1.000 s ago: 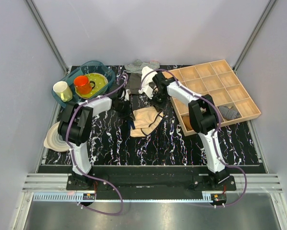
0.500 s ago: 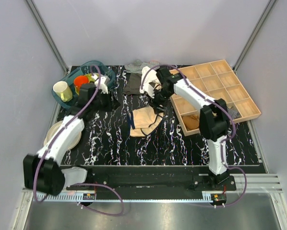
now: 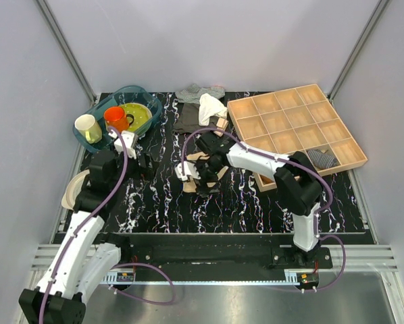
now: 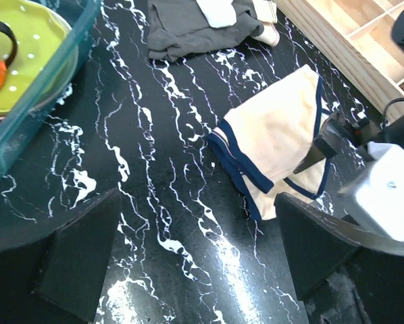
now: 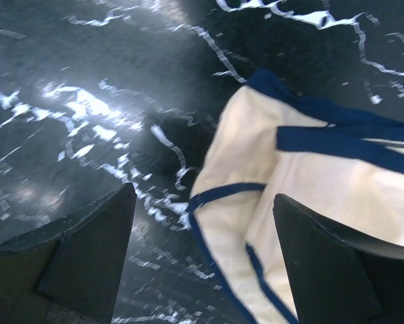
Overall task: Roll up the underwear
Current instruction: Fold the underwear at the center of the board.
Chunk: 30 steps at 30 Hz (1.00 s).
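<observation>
The underwear (image 3: pixel 220 173) is pale beige with dark blue edging and lies crumpled on the black marbled table, mid-table. My right gripper (image 3: pixel 202 181) hovers over its near-left part. In the right wrist view the right gripper (image 5: pixel 202 263) stands open, and the underwear (image 5: pixel 310 196) has its hemmed edge lying below and between the fingers. My left gripper (image 3: pixel 142 164) is pulled back to the left of the garment. In the left wrist view the left gripper (image 4: pixel 202 270) is open and empty over bare table, with the underwear (image 4: pixel 276 148) ahead to the right.
A teal bin (image 3: pixel 94 111) at the back left holds a yellow-green plate, an orange cup and a pale cup. A wooden compartment tray (image 3: pixel 276 94) fills the back right. A dark grey cloth (image 3: pixel 187 120), a white cloth (image 3: pixel 211 106) and a striped cloth (image 3: pixel 195 91) lie behind.
The left arm has pulled back to the left, away from the garment, and its gripper has opened wide. The right gripper has come forward from near the white cloth onto the underwear and has opened.
</observation>
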Motion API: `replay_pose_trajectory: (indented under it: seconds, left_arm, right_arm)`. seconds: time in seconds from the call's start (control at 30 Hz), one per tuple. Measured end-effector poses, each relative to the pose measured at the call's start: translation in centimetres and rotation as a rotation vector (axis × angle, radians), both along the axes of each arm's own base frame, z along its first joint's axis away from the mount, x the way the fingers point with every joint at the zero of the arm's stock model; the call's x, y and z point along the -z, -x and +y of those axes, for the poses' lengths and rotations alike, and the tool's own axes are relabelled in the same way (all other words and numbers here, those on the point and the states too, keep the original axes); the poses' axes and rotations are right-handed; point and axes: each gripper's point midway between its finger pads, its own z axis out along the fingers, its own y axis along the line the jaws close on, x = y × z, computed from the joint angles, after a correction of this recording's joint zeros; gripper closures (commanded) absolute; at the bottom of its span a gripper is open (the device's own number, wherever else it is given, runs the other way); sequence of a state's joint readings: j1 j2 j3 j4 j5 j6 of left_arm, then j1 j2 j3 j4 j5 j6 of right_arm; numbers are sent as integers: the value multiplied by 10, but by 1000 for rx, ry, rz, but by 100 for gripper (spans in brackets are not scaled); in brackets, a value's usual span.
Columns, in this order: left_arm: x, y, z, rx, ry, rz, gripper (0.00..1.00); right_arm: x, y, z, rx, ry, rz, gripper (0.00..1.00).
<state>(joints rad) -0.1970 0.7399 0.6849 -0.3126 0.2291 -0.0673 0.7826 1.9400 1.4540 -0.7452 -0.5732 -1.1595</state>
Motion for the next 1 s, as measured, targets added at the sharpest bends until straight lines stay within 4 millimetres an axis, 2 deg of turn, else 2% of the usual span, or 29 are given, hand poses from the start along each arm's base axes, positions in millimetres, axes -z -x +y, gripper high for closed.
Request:
replay_pose_trajectory:
  seconds: [0.1, 0.27, 0.5, 0.57, 0.67, 0.7, 0.8, 1.0]
  left_arm:
    - [-7, 2, 6, -16, -20, -40, 1]
    - [-9, 1, 13, -46, -45, -61, 1]
    - [-8, 1, 17, -67, -61, -59, 1]
    - [-8, 0, 17, -67, -61, -59, 1]
    - [-8, 0, 17, -67, -61, -59, 1]
    - [-8, 1, 17, -67, -61, -59, 1]
    - [-8, 0, 17, -67, -61, -59, 1]
    - [-8, 1, 16, -57, -57, -58, 1]
  right_arm:
    - [9, -14, 12, 38, -6, -48, 10]
    - [21, -32, 19, 95, 0, -100, 12]
    - [38, -27, 26, 100, 23, -113, 20]
    - [41, -26, 27, 103, 29, -111, 25]
    - [42, -29, 28, 117, 28, -119, 41]
    - [42, -29, 28, 120, 28, -118, 49]
    - [44, -28, 27, 130, 29, -110, 61]
    - [46, -24, 26, 143, 17, -100, 69]
